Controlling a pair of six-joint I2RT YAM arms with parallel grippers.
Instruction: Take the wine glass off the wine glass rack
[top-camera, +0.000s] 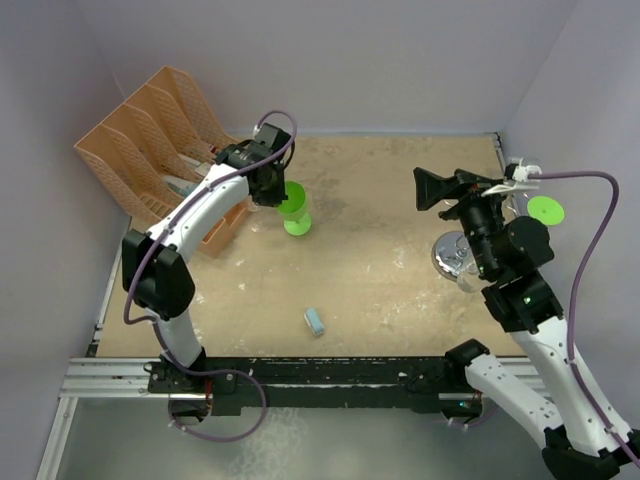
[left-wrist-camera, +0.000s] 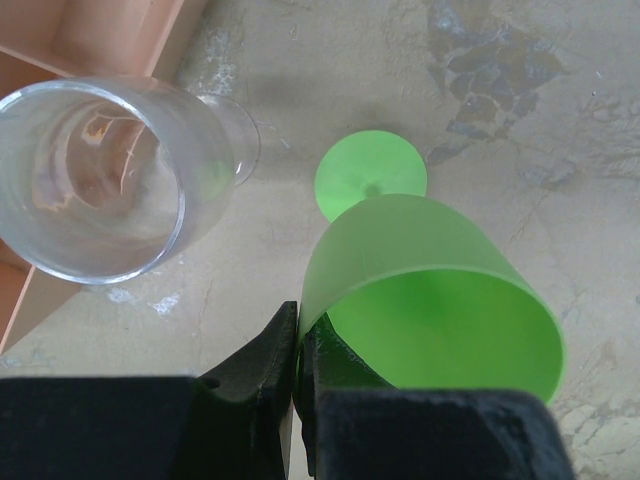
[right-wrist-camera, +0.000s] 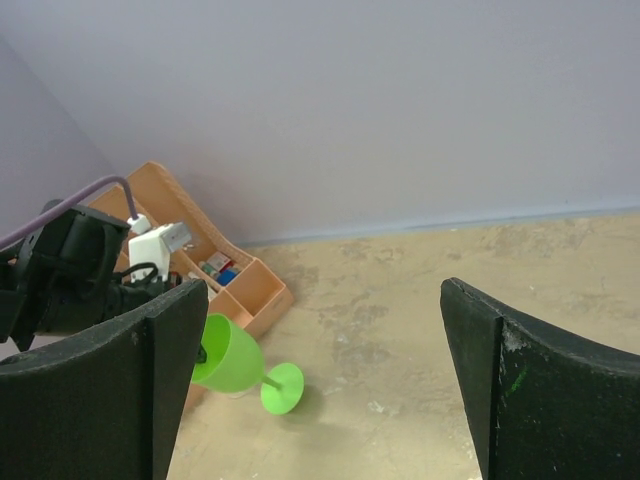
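Observation:
My left gripper (top-camera: 268, 192) is shut on the rim of a green plastic wine glass (top-camera: 293, 207), one finger inside the bowl and one outside. In the left wrist view (left-wrist-camera: 297, 345) the glass (left-wrist-camera: 430, 290) tilts with its round foot (left-wrist-camera: 370, 175) towards the table. The chrome wine glass rack (top-camera: 453, 258) stands at the right, mostly hidden behind my right arm. A green disc (top-camera: 545, 210), like another glass's foot, sits by its upper wires. My right gripper (top-camera: 428, 188) is open and empty beside the rack and faces the green glass (right-wrist-camera: 228, 355); its own wrist view (right-wrist-camera: 320, 290) shows nothing between the fingers.
An orange plastic file organizer (top-camera: 150, 150) stands at the back left with small items in its front box (right-wrist-camera: 225, 270). A clear glass (left-wrist-camera: 95, 180) stands next to the green one. A small blue block (top-camera: 315, 321) lies near the front edge. Purple walls enclose the table.

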